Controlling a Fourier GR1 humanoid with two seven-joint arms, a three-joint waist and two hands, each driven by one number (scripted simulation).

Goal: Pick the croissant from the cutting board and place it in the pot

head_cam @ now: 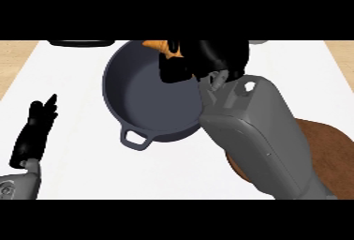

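Note:
My right hand [204,58] hangs over the far side of the dark grey pot [138,101], fingers curled round the orange croissant [158,47]. Only part of the croissant shows, sticking out to the left of the fingers above the pot's far rim. The pot stands in the middle of the white counter with a loop handle [135,139] toward me. The brown cutting board [325,140] lies at the right, mostly hidden under my right forearm. My left hand [36,126] rests open at the left, fingers pointing away from me, well apart from the pot.
A dark object [83,43] lies at the counter's far edge, left of the pot. Wooden surface shows beyond the white counter at both far corners.

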